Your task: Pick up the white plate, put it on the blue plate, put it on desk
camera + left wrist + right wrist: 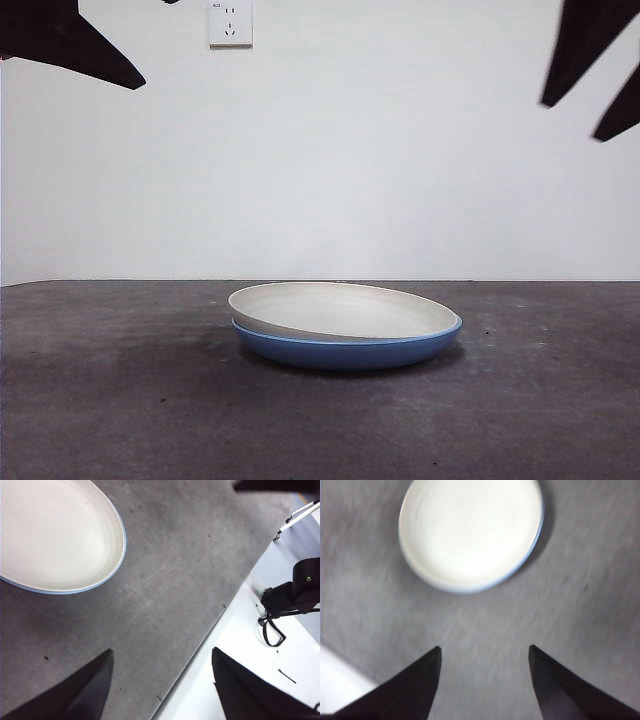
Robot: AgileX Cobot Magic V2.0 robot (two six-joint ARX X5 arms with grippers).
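The cream-white plate (340, 309) lies inside the glossy blue plate (345, 350), slightly tilted, on the dark grey desk (120, 400). The stack also shows in the left wrist view (55, 535), with a thin blue rim (123, 550) peeking out, and in the right wrist view (470, 530). My left gripper (161, 690) is open and empty, high above the desk beside the plates. My right gripper (485, 680) is open and empty, high above the desk short of the plates. In the front view both arms show only as dark tips at the top corners (70, 40) (600, 60).
A white wall with a power socket (230, 22) stands behind the desk. In the left wrist view the desk's edge (210, 630) borders a white surface with black equipment (295, 595) on it.
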